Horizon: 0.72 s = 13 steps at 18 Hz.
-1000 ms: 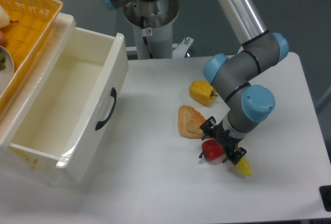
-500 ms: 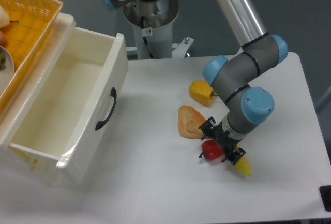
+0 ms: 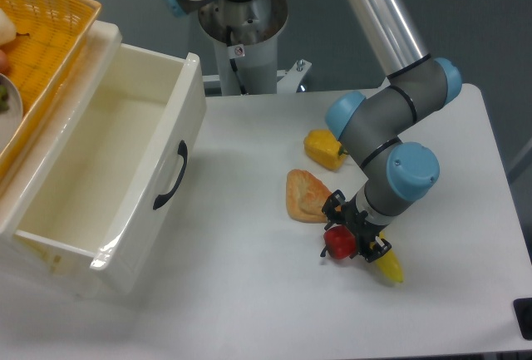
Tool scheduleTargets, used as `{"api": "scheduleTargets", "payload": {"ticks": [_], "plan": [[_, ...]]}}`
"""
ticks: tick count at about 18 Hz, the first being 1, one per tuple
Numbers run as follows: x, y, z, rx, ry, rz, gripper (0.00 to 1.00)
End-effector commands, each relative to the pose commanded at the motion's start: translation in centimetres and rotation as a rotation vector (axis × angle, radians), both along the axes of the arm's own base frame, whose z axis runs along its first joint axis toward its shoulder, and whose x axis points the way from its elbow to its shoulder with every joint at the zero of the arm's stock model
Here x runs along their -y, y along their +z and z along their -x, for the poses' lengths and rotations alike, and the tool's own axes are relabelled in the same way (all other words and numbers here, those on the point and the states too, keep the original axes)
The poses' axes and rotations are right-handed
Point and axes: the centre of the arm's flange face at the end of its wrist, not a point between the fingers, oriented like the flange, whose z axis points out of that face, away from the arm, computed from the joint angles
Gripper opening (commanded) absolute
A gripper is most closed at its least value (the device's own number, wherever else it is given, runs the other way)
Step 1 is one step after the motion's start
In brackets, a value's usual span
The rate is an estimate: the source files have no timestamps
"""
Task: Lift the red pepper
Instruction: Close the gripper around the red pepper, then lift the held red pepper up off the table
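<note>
The red pepper (image 3: 337,244) is small and glossy and lies on the white table (image 3: 249,293), right of centre near the front. My gripper (image 3: 354,227) comes down on it from above. One black finger (image 3: 335,204) sits at the pepper's upper left and the other at its lower right, both close against it. The black gripper hides part of the pepper's top. The pepper still rests on the table.
A banana (image 3: 389,267) lies just right of the pepper, partly under the gripper. A flat orange pastry (image 3: 304,194) and a yellow pepper (image 3: 324,148) lie behind. An open white drawer (image 3: 108,169) and a yellow basket (image 3: 41,36) stand at the left.
The fingers have drawn closer together around the red pepper. The wrist has shifted slightly left and down, and the pepper is about where it was.
</note>
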Motion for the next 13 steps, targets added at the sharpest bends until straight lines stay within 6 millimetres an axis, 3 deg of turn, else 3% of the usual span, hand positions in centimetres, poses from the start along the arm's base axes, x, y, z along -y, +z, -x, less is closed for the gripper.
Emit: {"api": "scheduleTargets", "payload": {"ticks": [3,7,9,13], "plan": [[0.0,0.2,0.0,-0.003,0.000,-0.001,0.38],[-0.1,0.8,0.1,-0.009,0.009,-0.004,0.25],[0.0,1.3,0.1,-0.017,0.010,-0.006,0.24],[0.8,4.6,0.0,-0.100,-0.004,0.051,0.23]]}}
